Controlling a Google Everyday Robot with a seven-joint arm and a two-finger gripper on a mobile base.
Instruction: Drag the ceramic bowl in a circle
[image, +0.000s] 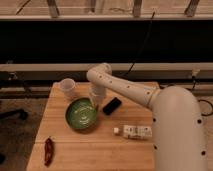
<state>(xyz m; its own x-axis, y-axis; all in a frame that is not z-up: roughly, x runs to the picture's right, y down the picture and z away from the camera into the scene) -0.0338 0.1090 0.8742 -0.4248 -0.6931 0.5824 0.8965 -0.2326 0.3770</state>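
Note:
The ceramic bowl (81, 114) is round, shallow and glossy green with pale rings inside. It sits on the wooden table (65, 147), left of the middle. My gripper (96, 99) comes down from the white arm (127, 89) at the bowl's back right rim and seems to touch it. The contact point itself is hidden by the gripper body.
A small white cup (67, 87) stands behind the bowl at the back left. A black flat object (112, 105) lies just right of the gripper. A white bottle (135, 131) lies on its side at the front right. A red chili (48, 150) lies at the front left corner.

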